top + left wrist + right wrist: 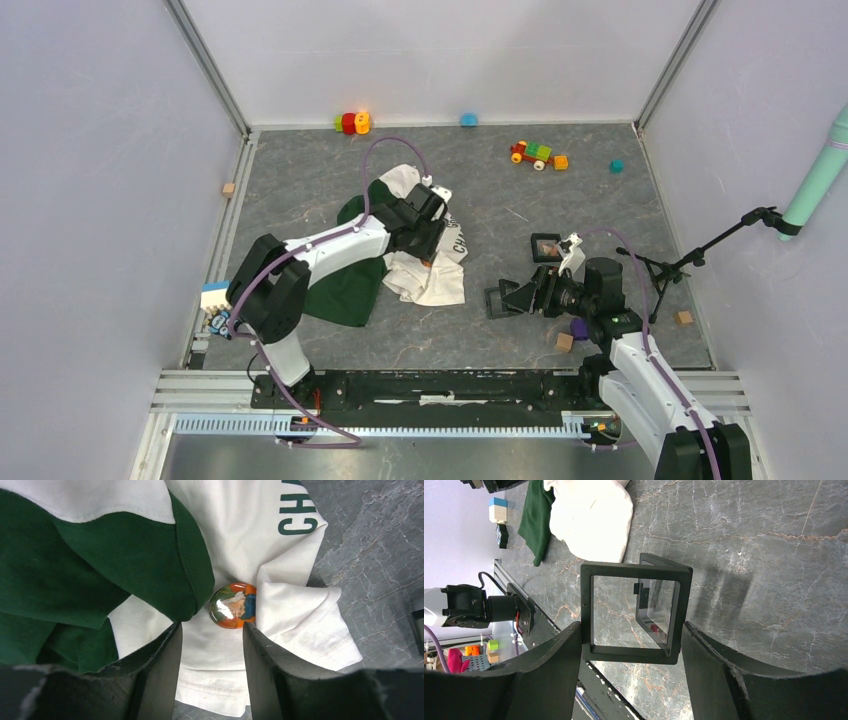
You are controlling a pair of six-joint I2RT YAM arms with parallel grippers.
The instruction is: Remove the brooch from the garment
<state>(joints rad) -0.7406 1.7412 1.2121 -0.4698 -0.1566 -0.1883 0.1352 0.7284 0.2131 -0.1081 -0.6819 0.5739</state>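
Observation:
The garment, half dark green and half cream-white with green lettering, lies crumpled on the grey table. The brooch, a shiny round orange pin, sits on the white cloth in a fold. My left gripper hovers open over the cloth, its tips just short of the brooch, one to each side of it. In the top view the left gripper is above the garment. My right gripper is shut on an open black frame case, held above the table.
A second black frame lies by the right arm. Wooden cubes and a purple piece sit near it. Toy blocks and a toy train stand at the back. A black stand reaches in from the right.

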